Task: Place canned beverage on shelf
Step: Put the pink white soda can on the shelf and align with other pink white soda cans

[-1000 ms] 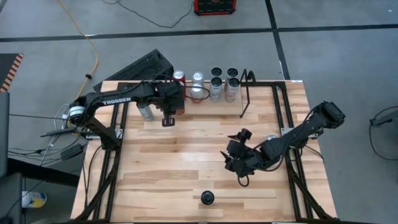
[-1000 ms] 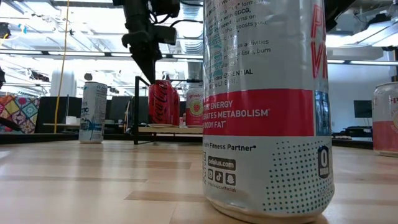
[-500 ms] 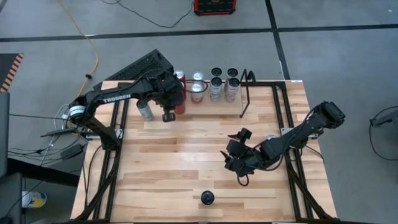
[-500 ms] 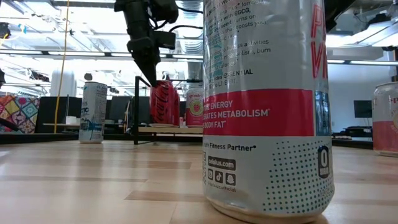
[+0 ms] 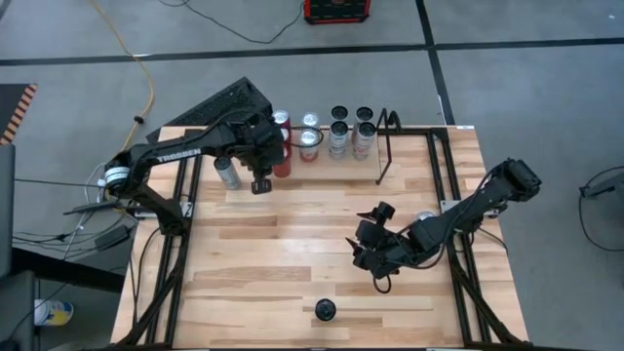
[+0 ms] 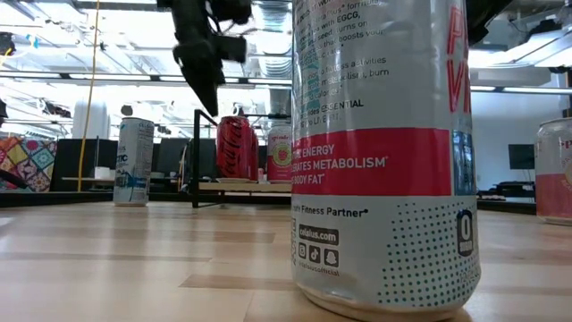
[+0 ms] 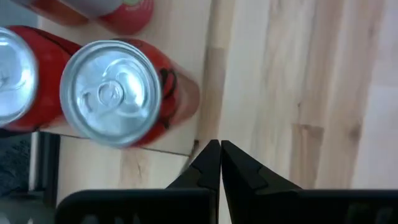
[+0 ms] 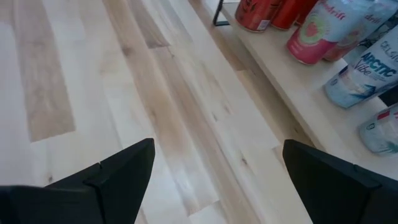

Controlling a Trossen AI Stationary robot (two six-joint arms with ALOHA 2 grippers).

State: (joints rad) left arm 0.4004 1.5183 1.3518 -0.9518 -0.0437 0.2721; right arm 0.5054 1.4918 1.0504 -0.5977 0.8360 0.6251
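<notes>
Little has changed over the last second: my left gripper (image 5: pixel 260 183), which was hanging just in front of the red aluminium soda can (image 5: pixel 282 156) at the far left of the low black wire shelf (image 5: pixel 382 148), has hardly moved. My fingers (image 7: pixel 211 168) are pressed together with nothing between them, and in the low view the arm still hangs above and left of the can (image 6: pixel 237 148). The can stands upright and alone on the shelf board at the far edge of the pale wooden surface (image 5: pixel 292 263), beside a second red can (image 5: pixel 281 119) and in row with the pale strawberry-print can (image 5: pixel 310 146) and the other cans farther right.

That tells me this can is placed. Other cans wait off the shelf: a slim white-and-blue one (image 5: pixel 226 174) just to the left of the shelf, and a dark-topped one (image 5: pixel 324 310) at the near edge. My right gripper (image 5: pixel 375 255) hovers at the near right, jaws spread wide and empty, well apart from the shelf.
</notes>
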